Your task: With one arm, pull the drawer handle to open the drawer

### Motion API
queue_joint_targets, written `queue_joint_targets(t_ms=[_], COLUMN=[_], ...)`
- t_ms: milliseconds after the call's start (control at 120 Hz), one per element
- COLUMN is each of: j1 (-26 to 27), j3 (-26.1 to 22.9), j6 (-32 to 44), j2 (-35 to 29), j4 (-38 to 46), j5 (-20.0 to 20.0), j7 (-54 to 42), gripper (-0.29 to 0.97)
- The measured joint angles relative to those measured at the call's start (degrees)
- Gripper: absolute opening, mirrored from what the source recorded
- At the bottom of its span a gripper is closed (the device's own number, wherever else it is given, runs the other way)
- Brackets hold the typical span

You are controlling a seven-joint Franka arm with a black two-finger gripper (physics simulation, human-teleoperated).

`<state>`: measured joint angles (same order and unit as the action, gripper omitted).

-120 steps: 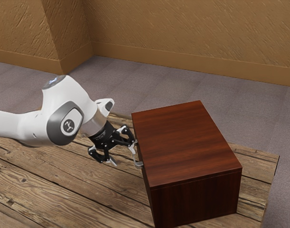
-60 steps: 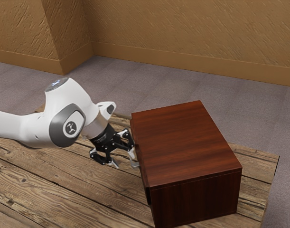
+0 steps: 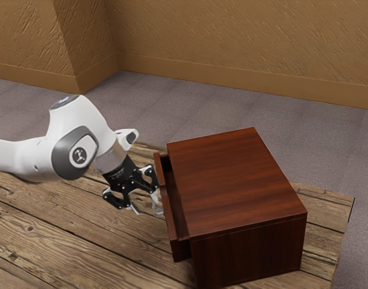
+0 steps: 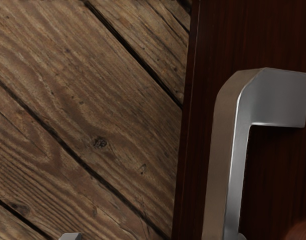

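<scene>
A dark wooden cabinet (image 3: pixel 232 180) stands on the plank table (image 3: pixel 63 241). Its drawer front (image 3: pixel 171 223) sticks out a short way from the cabinet's side toward the exterior view's left. My black gripper (image 3: pixel 146 201) is at the silver handle (image 3: pixel 159 208) on that front, its fingers spread wide with the handle between them. In the wrist view the handle (image 4: pixel 233 150) rises as a bent metal bar against the drawer front (image 4: pixel 203 75). One fingertip (image 4: pixel 70 236) shows far from the handle over the planks.
The table's far edge (image 3: pixel 328 192) runs behind the cabinet, with grey carpet (image 3: pixel 232 114) beyond it and walls at the back. Bare planks (image 4: pixel 82 125) lie beside the drawer under my hand.
The drawer has slid out of the cabinet toward the exterior view's left. My hand drew back the same way with the handle between its fingers.
</scene>
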<state>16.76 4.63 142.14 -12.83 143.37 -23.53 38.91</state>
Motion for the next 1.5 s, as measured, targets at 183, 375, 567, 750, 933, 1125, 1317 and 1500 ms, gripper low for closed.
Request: queue_joint_targets(t_ms=[183, 375, 567, 750, 933, 1125, 1317, 1500], j1=[-0.56, -0.76, -1.57, -2.76, -2.86, -3.56, -3.68, -3.58], j3=[0.24, 1.08, 1.45, 1.58, 2.12, 3.15, 4.96, 6.71], j6=[-2.71, -5.90, -7.69, -8.90, -10.00, -11.33, -12.10, -12.34], j2=[-1.08, -2.35, -5.23, -8.02, -10.29, -11.87, -13.16, -13.97], j4=[0.00, 0.31, 3.00, 5.12, 6.40, 7.38, 8.05, 8.09], j5=[3.17, 5.53, 6.02, 6.37, 7.01, 7.63, 10.55, 14.59], j7=[0.56, 2.07, 3.50, 4.48, 5.40, 6.34, 7.24, 8.56], gripper=[0.33, 0.32, 0.32, 0.32, 0.32, 0.32, 0.32, 0.32])
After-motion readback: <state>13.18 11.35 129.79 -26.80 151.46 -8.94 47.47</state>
